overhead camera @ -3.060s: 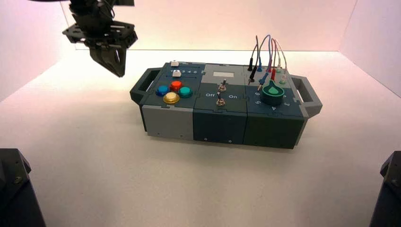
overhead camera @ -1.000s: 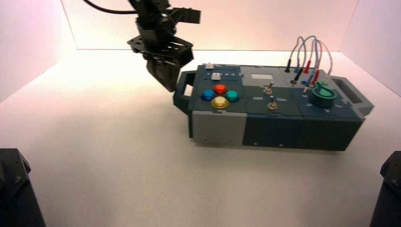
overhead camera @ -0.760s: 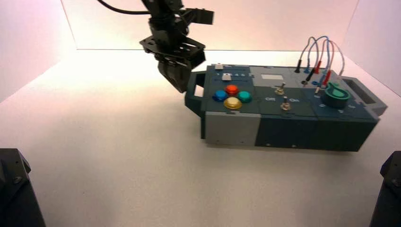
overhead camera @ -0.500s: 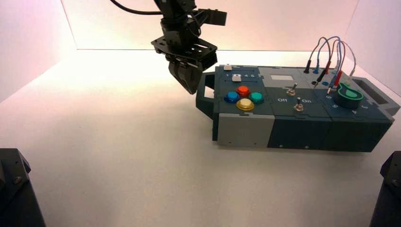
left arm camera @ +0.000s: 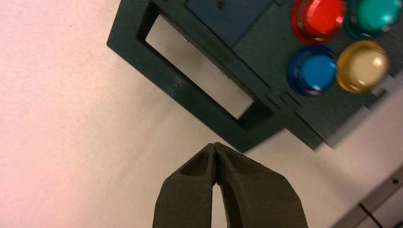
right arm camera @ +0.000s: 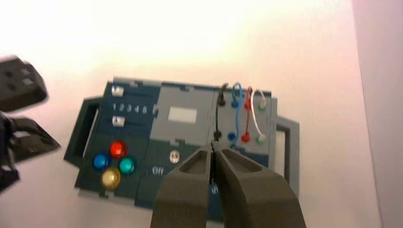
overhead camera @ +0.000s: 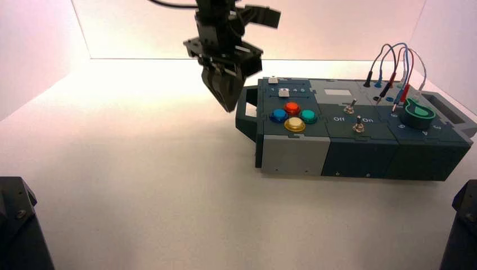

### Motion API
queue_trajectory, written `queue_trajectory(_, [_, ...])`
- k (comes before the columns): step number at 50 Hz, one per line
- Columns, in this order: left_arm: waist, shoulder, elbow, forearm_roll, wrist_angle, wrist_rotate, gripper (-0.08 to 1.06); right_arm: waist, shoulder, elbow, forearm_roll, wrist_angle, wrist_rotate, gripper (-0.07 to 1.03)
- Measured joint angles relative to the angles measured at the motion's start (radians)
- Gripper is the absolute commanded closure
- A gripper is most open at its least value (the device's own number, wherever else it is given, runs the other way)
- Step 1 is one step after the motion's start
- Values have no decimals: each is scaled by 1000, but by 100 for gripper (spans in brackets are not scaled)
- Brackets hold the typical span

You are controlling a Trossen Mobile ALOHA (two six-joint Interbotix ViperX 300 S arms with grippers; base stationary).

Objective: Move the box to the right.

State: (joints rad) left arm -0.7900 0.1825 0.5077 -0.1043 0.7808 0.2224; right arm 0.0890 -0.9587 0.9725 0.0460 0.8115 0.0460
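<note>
The box [overhead camera: 360,152] is long and dark teal-grey with one light grey front panel. It stands on the right half of the white table. It bears blue, red, teal and yellow buttons [overhead camera: 294,124], two toggle switches [overhead camera: 350,106], a green knob [overhead camera: 419,115] and plugged wires [overhead camera: 394,62]. My left gripper [overhead camera: 228,107] is shut and empty, just left of the box's left handle [overhead camera: 246,109]. The left wrist view shows its tips [left arm camera: 215,146] a small gap from that handle [left arm camera: 190,92]. My right gripper [right arm camera: 212,151] is shut and empty, raised away from the box [right arm camera: 180,114].
White walls enclose the table; the right wall [overhead camera: 450,56] stands close to the box's right handle [overhead camera: 450,115]. The dark arm bases sit at the front corners, one on the left [overhead camera: 17,225] and one on the right [overhead camera: 461,225]. Bare table lies left of the box.
The box has slid from the table's middle to the right, with my shut left gripper following against its left handle. In the last half second the box barely moved and the gripper stayed low.
</note>
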Motion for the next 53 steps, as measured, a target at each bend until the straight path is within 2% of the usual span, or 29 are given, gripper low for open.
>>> queue_trajectory(13, [2, -91, -9, 74, 186, -2, 101, 0, 57, -91, -12, 252, -3, 99])
queue_trajectory(24, [0, -224, 26, 83, 224, -5, 101, 0, 66, -100, -14, 399, -9, 99])
queue_trajectory(36, [9, -414, 74, 83, 249, -18, 101, 0, 49, -97, -23, 448, -18, 99])
queue_trajectory(37, [17, -463, 86, 83, 250, -26, 101, 2, 44, -92, -26, 453, -21, 99])
queue_trajectory(39, [23, -488, 97, 84, 252, -34, 101, 2, 41, -91, -26, 454, -23, 99])
queue_trajectory(53, [38, -561, 169, 84, 249, -57, 101, 2, 23, -86, -20, 465, -26, 99])
